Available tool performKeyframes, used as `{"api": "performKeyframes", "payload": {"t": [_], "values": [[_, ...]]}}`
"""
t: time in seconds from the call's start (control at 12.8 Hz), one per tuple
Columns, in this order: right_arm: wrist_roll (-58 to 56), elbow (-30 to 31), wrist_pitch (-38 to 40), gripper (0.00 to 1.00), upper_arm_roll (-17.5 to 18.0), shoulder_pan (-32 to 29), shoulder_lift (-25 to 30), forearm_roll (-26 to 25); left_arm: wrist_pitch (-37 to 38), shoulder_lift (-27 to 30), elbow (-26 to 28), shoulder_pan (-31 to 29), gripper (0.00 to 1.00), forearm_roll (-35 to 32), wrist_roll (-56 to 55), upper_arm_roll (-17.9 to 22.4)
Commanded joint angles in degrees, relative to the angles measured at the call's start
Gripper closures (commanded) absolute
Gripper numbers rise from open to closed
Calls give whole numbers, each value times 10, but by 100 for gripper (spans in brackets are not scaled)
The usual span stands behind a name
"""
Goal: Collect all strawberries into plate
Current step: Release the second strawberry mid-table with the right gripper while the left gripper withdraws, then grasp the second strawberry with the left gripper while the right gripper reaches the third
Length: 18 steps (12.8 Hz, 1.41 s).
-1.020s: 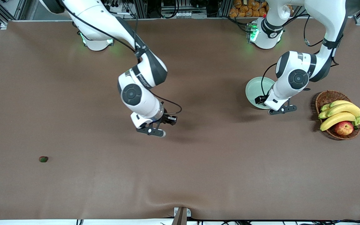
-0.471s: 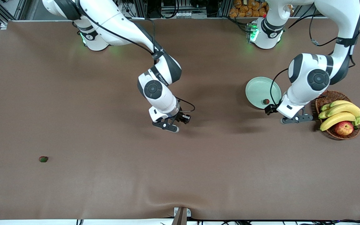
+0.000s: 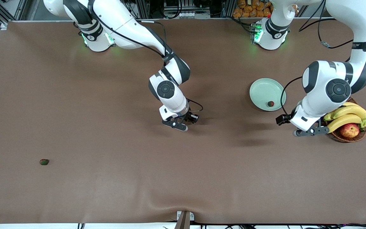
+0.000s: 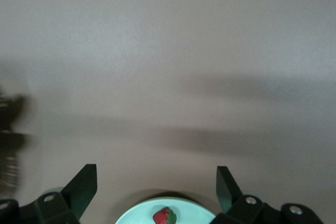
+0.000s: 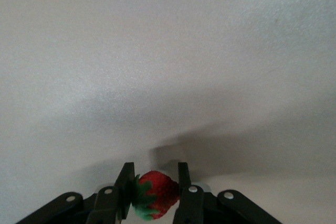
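Note:
The pale green plate (image 3: 262, 90) lies toward the left arm's end of the table, with one strawberry (image 3: 270, 103) in it near its rim. The left wrist view shows that plate (image 4: 131, 214) and strawberry (image 4: 165, 216) too. My left gripper (image 3: 310, 132) (image 4: 156, 177) hangs open and empty over the table between plate and basket. Over the table's middle, my right gripper (image 3: 179, 125) (image 5: 155, 174) is shut on a red strawberry (image 5: 157, 192) with a green top. Another strawberry (image 3: 44, 162) lies on the mat toward the right arm's end, nearer the front camera.
A brown wicker basket (image 3: 335, 97) with bananas (image 3: 345, 116) and a red-yellow apple (image 3: 349, 130) stands beside the plate at the left arm's end; the left arm's wrist partly covers it. A metal bracket (image 3: 184, 218) sits at the table's front edge.
The right gripper has carried its strawberry toward the plate's end of the table. The left arm has swung off the plate toward the basket, uncovering the strawberry in the plate.

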<state>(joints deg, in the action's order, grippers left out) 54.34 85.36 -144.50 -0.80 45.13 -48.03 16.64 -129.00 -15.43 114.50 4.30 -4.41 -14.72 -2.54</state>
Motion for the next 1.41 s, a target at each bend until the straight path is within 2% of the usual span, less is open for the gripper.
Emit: {"api": "performKeyframes", "payload": {"t": [0.0,0.08,0.16,0.24,0.47,0.63,0.94,1.1,1.33], "values": [[14,-4,-21,89,-9,7,-15,-8,16,-31,-49,1,0,-9,5,-4],[13,-4,-21,81,-10,7,-16,-9,16,-42,-58,5,0,-5,2,-5],[11,-4,-20,54,-17,7,-16,-11,16,-51,-69,7,0,-5,2,-6],[11,-4,-20,1,-24,7,-14,-18,16,-59,-80,11,0,-5,2,-6],[6,0,-4,0,-38,0,5,-22,16,-63,-102,16,0,-5,-3,-8],[-1,-3,59,0,-73,0,34,-27,16,-65,-114,24,0,-2,-5,-13],[-157,-4,181,0,-141,-21,85,-28,16,-99,-154,61,0,31,-25,-21],[-250,-4,223,0,-174,-46,95,-28,16,-121,-179,95,0,48,-69,-21],[-353,-4,257,0,-246,-55,99,-28,16,-166,-220,155,0,45,-143,-20]]}}
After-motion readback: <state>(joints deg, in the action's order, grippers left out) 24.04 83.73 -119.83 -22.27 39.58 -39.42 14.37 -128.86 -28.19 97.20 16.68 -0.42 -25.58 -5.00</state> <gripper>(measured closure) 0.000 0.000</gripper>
